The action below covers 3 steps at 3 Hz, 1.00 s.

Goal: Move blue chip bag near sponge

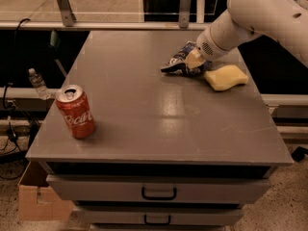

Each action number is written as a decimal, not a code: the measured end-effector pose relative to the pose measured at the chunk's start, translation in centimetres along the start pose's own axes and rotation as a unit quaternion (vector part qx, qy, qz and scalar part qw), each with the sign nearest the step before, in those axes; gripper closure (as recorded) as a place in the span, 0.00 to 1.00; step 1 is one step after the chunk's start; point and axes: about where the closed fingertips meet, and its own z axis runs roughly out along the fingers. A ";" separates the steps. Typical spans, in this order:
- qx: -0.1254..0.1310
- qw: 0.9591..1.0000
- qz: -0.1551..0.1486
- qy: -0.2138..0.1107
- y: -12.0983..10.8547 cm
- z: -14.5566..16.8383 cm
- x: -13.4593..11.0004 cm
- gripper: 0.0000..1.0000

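The blue chip bag is a crumpled dark-blue foil bag with white markings, lying on the grey tabletop at the back right. The pale yellow sponge lies just to its right, touching it. My cream-coloured gripper comes in from the upper right and is opening at the right end of the bag, low over the table. The arm hides part of the bag.
A red soda can stands upright near the table's front left corner. Drawers sit below the front edge. A water bottle and a cardboard box are off the table at left. A metal rail runs behind.
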 end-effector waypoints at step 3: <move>0.011 1.000 0.016 -0.013 0.3 -1.7 -1.1 0.13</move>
